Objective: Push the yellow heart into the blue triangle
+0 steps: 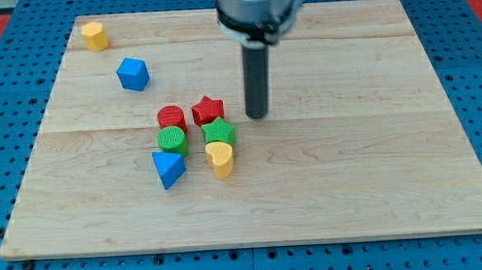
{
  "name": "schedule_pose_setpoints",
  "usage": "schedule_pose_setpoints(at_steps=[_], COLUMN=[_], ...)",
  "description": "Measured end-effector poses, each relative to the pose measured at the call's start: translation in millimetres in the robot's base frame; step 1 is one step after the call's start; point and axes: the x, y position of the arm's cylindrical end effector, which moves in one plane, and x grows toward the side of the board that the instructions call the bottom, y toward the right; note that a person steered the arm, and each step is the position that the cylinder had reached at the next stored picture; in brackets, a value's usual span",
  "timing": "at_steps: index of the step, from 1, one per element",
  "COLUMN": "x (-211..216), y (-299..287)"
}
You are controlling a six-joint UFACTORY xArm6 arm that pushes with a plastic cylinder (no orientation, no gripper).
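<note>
The yellow heart (pixel 220 159) lies near the board's middle, just below the green star (pixel 219 133). The blue triangle (pixel 167 169) lies to the heart's left, a short gap apart, just below the green cylinder (pixel 173 141). My tip (pixel 258 115) rests on the board above and to the right of the heart, right of the red star (pixel 208 110). It touches no block.
A red cylinder (pixel 171 118) sits above the green cylinder. A blue cube (pixel 133 74) lies toward the upper left and a yellow block (pixel 94 35) sits at the top left corner. The wooden board (pixel 375 169) lies on a blue pegboard.
</note>
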Motion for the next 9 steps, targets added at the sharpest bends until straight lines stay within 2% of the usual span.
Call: schedule_pose_setpoints(at_steps=[2,3,4,5,7,8,9], x=[102,91,109,98,76,69,68], y=[-38,-106,-92,-18,-108,-116,-87])
